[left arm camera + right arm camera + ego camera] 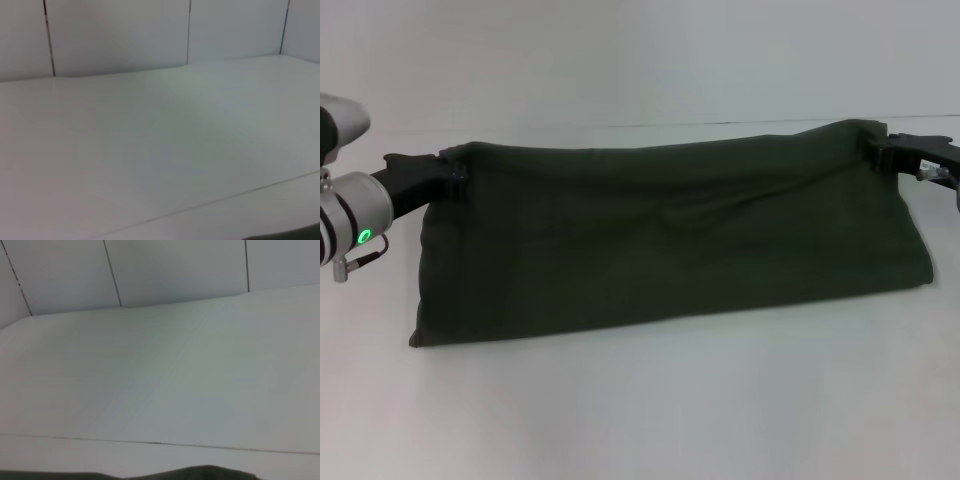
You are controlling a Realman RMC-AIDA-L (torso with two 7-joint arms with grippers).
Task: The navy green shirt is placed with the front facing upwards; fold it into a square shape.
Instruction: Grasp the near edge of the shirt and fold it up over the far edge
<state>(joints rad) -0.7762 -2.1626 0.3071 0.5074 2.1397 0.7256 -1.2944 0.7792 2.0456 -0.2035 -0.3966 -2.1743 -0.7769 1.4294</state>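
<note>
The navy green shirt [670,240] hangs as a wide dark olive band in the head view, and its lower edge lies on the white table [650,400]. My left gripper [458,175] pinches the cloth's upper left corner. My right gripper [873,150] pinches the upper right corner. The top edge is stretched between them and raised off the table. A strip of the green cloth [200,473] shows at the edge of the right wrist view. A thin dark sliver [295,234] shows at the edge of the left wrist view.
The white table stretches in front of the shirt and behind it. Both wrist views show the tabletop [160,150] with a seam line, and white wall panels [175,270] behind it.
</note>
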